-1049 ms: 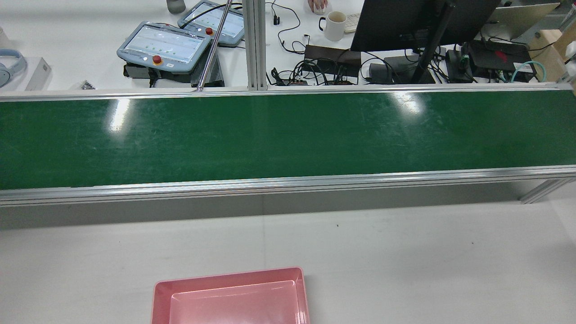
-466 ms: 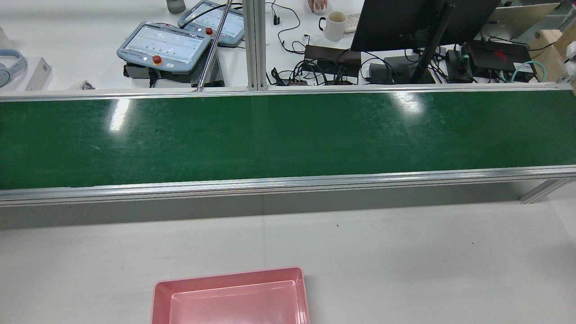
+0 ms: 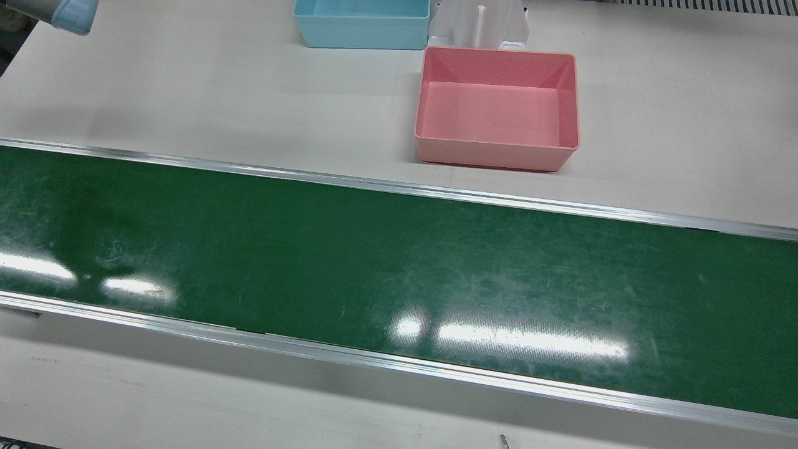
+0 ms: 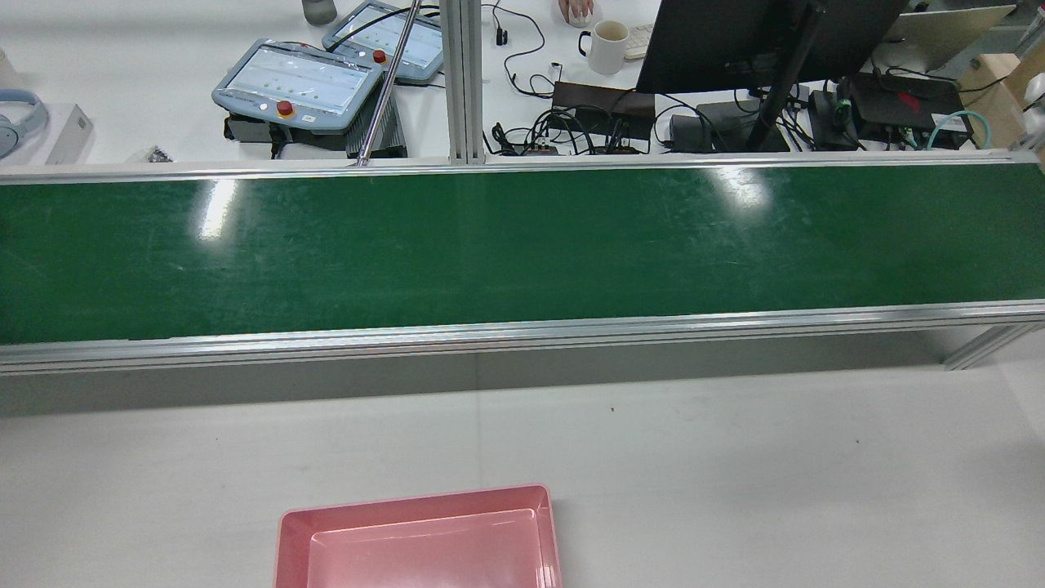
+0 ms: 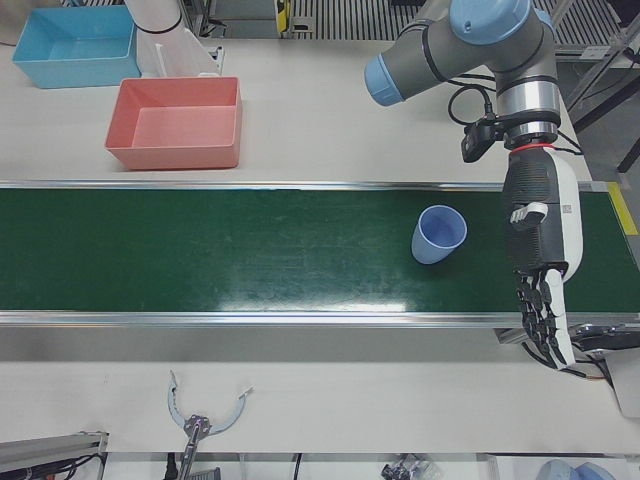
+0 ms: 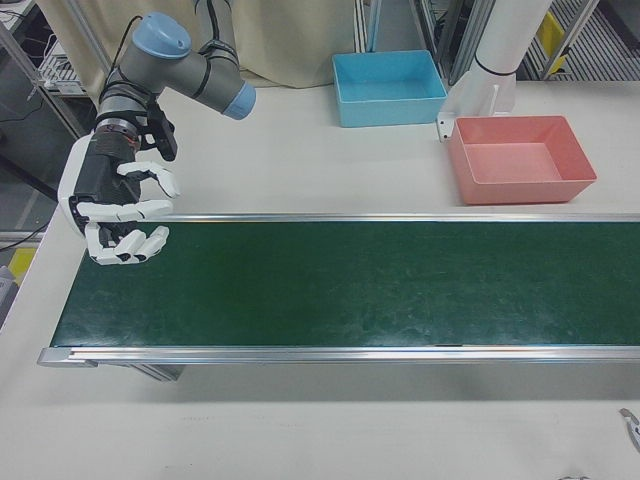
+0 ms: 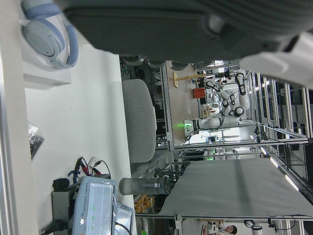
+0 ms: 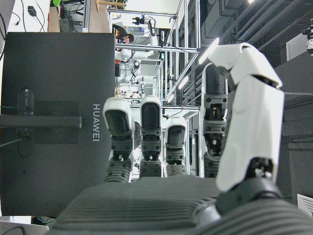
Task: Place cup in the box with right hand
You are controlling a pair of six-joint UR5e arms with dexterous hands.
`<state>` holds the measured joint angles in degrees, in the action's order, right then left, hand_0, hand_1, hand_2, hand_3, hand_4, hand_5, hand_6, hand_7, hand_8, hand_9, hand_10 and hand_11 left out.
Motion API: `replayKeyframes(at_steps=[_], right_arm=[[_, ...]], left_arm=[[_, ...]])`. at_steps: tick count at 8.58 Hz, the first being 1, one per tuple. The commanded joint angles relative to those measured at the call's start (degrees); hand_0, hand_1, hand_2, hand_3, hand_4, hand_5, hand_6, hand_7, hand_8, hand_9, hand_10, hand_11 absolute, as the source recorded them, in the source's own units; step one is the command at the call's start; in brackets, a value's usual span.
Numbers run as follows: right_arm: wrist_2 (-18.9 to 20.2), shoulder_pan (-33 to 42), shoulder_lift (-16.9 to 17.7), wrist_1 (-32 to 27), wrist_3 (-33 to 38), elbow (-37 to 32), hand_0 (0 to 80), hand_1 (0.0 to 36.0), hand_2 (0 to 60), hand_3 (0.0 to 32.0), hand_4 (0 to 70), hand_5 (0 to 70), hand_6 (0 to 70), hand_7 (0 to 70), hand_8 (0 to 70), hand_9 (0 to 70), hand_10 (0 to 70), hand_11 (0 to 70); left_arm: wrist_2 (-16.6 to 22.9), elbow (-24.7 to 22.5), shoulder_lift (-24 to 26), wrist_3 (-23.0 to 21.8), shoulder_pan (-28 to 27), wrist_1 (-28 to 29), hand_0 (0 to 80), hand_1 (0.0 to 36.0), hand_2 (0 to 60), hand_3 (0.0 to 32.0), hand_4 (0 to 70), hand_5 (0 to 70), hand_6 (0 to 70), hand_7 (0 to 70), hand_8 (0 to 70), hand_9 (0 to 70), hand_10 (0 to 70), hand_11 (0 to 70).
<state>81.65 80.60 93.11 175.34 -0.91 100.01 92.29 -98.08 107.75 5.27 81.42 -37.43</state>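
A light blue cup (image 5: 438, 234) stands upright on the green belt (image 5: 250, 250) near its end, seen only in the left-front view. My left hand (image 5: 540, 280) hangs open just beyond the cup, fingers pointing out nearly level, not touching it. My right hand (image 6: 118, 215) is open and empty over the belt's opposite end, fingers loosely curled; its fingers (image 8: 151, 137) fill the right hand view. The pink box (image 3: 497, 109) sits empty on the white table beside the belt. It also shows in the rear view (image 4: 416, 539) and the right-front view (image 6: 520, 158).
An empty blue box (image 3: 361, 22) stands behind the pink one, beside a white pedestal (image 3: 480, 25). The belt has aluminium rails (image 3: 399, 184). A metal clip tool (image 5: 200, 420) lies on the front table. Desks with a monitor (image 4: 759, 41) and pendants lie beyond the belt.
A small white shape at the rear view's right edge shifts slightly. The belt and the pink box stay as they were.
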Motion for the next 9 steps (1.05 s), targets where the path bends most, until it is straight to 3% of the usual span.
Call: replayKeyframes(at_steps=[1, 9], right_arm=[[0.00, 0.00, 0.05, 0.00, 0.03, 0.00, 55.7, 23.0, 31.3, 0.0, 57.2, 11.9, 21.2, 70.0, 36.3, 52.9, 43.7, 62.1], [0.00, 0.00, 0.05, 0.00, 0.03, 0.18, 55.9, 23.3, 30.8, 0.0, 56.0, 11.8, 20.6, 69.1, 35.4, 51.8, 42.2, 60.0]], left_arm=[[0.00, -0.09, 0.00, 0.00, 0.06, -0.01, 0.0, 0.0, 0.0, 0.0, 0.0, 0.0, 0.0, 0.0, 0.0, 0.0, 0.0, 0.0], [0.00, -0.09, 0.00, 0.00, -0.03, -0.01, 0.0, 0.0, 0.0, 0.0, 0.0, 0.0, 0.0, 0.0, 0.0, 0.0, 0.0, 0.0]])
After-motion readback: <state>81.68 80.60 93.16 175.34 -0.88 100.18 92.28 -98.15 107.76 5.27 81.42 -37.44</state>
